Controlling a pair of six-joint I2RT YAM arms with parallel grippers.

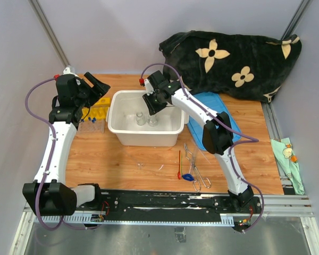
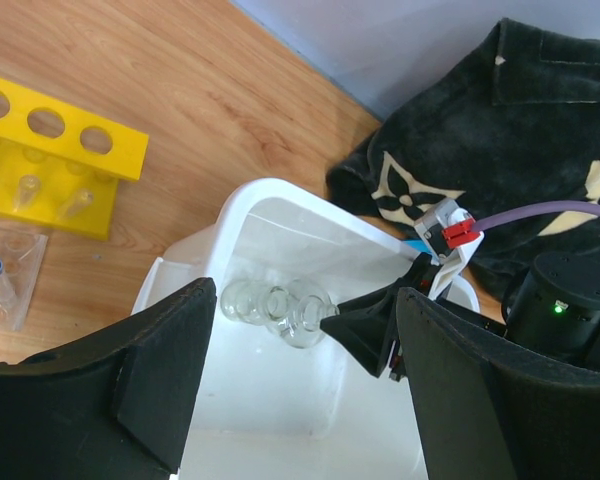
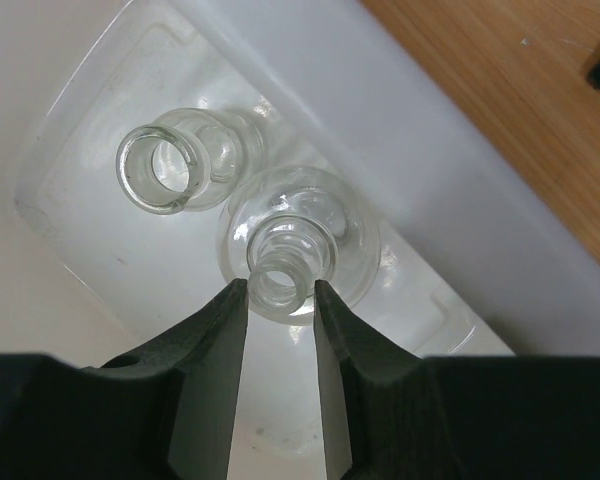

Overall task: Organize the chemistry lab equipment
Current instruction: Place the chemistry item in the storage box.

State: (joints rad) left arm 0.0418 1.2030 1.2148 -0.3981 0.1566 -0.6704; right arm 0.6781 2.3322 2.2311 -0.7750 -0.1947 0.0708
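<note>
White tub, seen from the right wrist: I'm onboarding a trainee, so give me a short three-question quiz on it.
1. How many small clear glass vessels stand in the white plastic tub?
2. True or false: the yellow holed tube rack stands outside the tub.
3. The right hand has its fingers: A) either side of a vessel's narrow neck; B) around the rack; C) outside the tub.
Key: 1 two; 2 true; 3 A.

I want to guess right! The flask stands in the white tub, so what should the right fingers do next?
Probably spread wider, then lift straight up: the right fingers flank the flask neck, and it stands upright in the tub beside another flask.
</note>
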